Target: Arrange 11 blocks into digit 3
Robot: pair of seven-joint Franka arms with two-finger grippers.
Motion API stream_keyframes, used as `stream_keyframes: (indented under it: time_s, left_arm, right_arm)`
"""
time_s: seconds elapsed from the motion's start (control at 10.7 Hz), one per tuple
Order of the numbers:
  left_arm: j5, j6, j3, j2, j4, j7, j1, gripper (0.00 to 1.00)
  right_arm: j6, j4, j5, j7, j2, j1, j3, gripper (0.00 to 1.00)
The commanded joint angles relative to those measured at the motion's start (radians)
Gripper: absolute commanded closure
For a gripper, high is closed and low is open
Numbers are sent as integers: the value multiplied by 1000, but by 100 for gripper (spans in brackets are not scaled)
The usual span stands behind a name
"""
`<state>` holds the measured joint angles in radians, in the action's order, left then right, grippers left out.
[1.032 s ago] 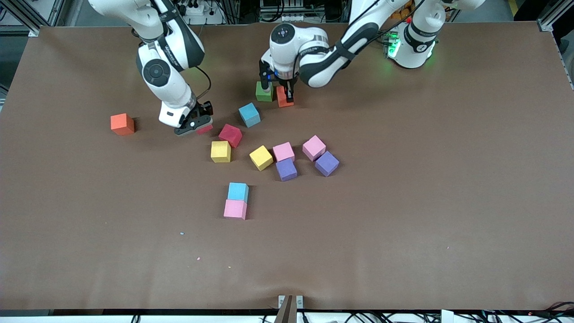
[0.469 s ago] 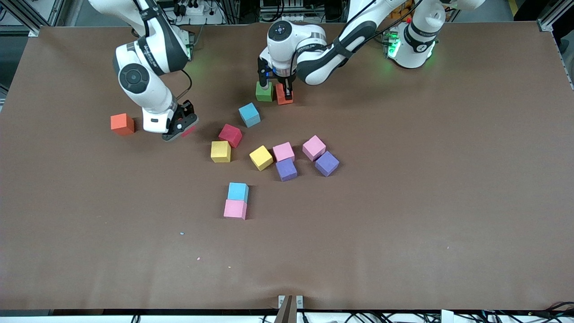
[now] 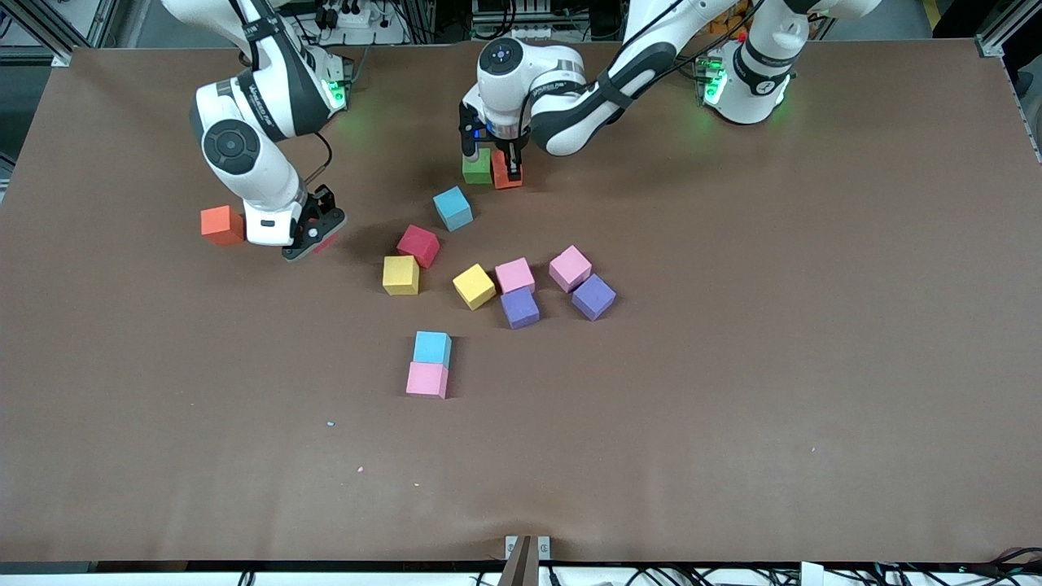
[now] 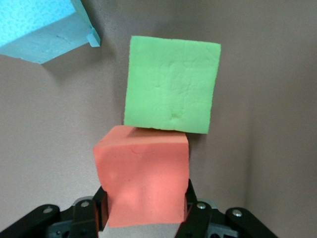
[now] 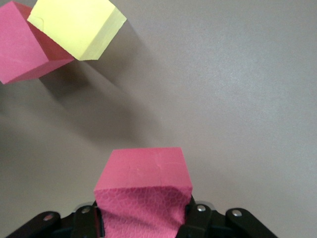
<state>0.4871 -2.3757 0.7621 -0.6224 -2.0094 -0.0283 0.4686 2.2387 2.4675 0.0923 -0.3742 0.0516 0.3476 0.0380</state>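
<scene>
I worked in a robotics lab: aluminium framing [image 3: 49, 32], cable bundles [image 3: 358, 20], brown-covered test table [image 3: 733, 366].

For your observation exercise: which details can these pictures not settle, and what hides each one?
- Front view: the crimson block in the right claw is mostly hidden by the claw.
- Left wrist view: the blue block is cut off by the edge.
- Whether the orange block in the left claw rests on the table.

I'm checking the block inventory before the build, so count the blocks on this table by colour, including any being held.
Orange blocks: 2, one in the left gripper
Crimson blocks: 2, one in the right gripper
Blue blocks: 2
Green block: 1
Yellow blocks: 2
Pink blocks: 3
Purple blocks: 2
Total: 14
</scene>
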Motion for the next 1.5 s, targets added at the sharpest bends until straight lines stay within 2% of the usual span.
stream_keyframes:
  time_s: [0.0, 0.38, 0.84, 1.13, 1.41]
  left_arm:
    - [22, 13, -1, -20, 18, 16, 10, 76]
    - [102, 13, -1, -43, 37, 13, 25, 75]
    - [110, 13, -3, -68, 66, 16, 47, 73]
    - [189, 13, -3, -82, 67, 7, 51, 73]
    - [208, 13, -4, -82, 67, 13, 53, 72]
  right_arm:
    - [-21, -7, 35, -88, 17, -19, -12, 100]
    - [22, -2, 96, -325, 16, -13, -17, 100]
    - [33, 2, 92, -639, 16, -21, -13, 100]
    - [-5, 4, 84, -817, 30, -21, -13, 100]
    - [-27, 8, 78, -859, 27, -4, -15, 100]
